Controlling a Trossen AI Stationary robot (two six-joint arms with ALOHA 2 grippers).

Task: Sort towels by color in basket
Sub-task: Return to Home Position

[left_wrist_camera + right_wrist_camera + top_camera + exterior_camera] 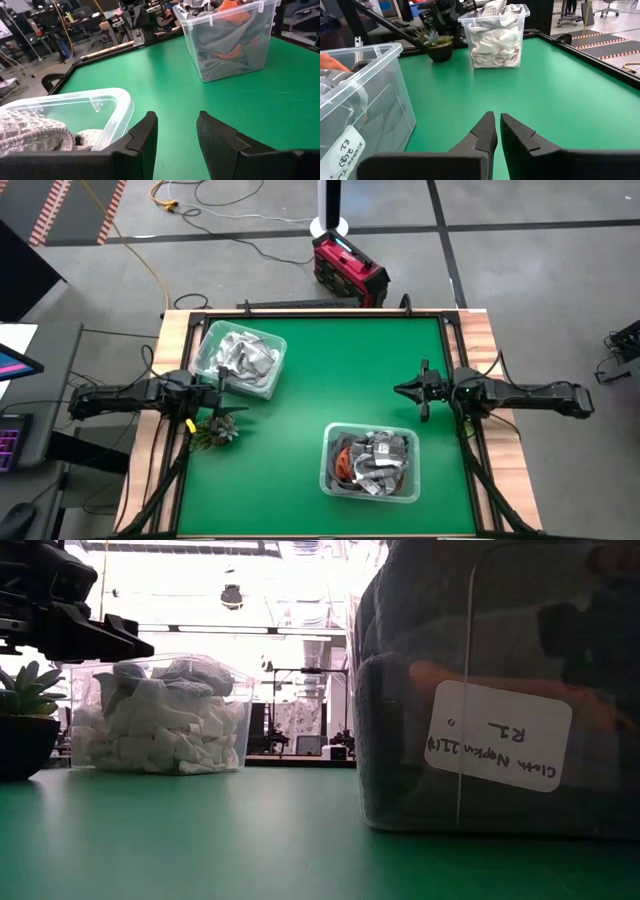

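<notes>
- Left gripper [175, 122], spread, hovers just beside the clear plastic bin [119, 99] of white and light grey towels [240, 358].
- Right gripper [498, 122], pressed together, well apart from that bin.

The pale towels [243, 358], white and light grey, lie crumpled in the far-left bin [199, 358]. The orange towel [345, 459], checked towel [385, 455] and dark grey towel [225, 47] are bunched in the near bin [325, 470].
</notes>
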